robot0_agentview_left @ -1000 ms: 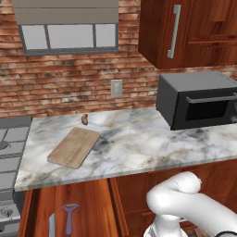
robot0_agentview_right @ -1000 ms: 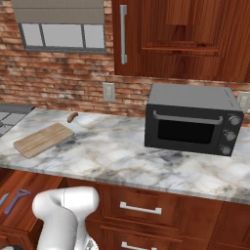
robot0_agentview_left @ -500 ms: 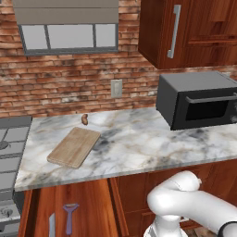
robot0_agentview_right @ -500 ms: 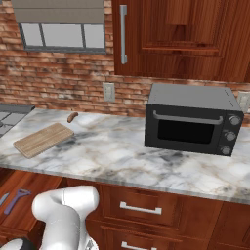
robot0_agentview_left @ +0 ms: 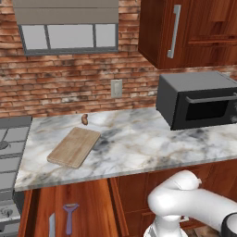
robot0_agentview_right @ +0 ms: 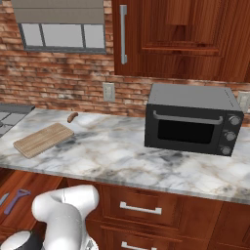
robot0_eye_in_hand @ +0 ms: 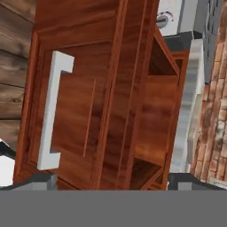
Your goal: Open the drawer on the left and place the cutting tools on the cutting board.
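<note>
Drawer stands pulled out under the left end of the tabletop; the hand view, rolled sideways, shows its reddish wooden front and silver bar handle close before the hand. The hand's two dark tips sit wide apart at the bottom of that view, one toward each side, with nothing between them, and clear of the handle. Beyond the front, the drawer's open wooden inside can be seen.

From the left base view the drawer's floor shows below the tabletop edge, with the purple peeler lying in it and a grey knife blade just beside it on the left. The right base view shows the same pair at its lower left edge.

On the tabletop above lies the board, bare, set at an angle near the stove. A small brown item lies just behind the board, near the brick wall. A dark microwave stands well apart at the right.
</note>
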Controlling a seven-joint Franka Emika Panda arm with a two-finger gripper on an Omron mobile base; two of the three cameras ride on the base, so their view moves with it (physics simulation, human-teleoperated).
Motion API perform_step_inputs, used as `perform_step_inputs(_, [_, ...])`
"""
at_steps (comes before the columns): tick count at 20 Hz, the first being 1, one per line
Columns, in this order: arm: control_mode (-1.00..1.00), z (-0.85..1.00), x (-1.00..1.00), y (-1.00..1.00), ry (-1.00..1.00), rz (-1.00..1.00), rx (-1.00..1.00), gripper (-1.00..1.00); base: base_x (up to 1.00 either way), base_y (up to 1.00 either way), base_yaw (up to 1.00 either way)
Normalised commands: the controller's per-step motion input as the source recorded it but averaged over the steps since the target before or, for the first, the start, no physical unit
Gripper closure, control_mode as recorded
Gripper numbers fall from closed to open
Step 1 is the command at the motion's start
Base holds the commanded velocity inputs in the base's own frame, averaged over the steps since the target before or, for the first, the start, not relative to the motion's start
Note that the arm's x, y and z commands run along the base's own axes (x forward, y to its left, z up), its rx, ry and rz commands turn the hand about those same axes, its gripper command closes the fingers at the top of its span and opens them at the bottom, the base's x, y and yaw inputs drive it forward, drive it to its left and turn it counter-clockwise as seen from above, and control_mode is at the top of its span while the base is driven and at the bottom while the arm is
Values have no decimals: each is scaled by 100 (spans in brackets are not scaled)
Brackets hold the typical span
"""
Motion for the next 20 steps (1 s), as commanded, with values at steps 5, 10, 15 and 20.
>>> perform_step_inputs(5, [-100,70,31,-3,13,-9,6,-100,0,0,0])
perform_step_inputs(10, [-100,76,28,0,10,-13,4,-100,0,0,0])
perform_step_inputs(15, [-100,71,49,0,14,-22,1,-100,0,0,0])
perform_step_inputs(20, [-100,31,64,-16,16,-25,16,-100,0,0,0])
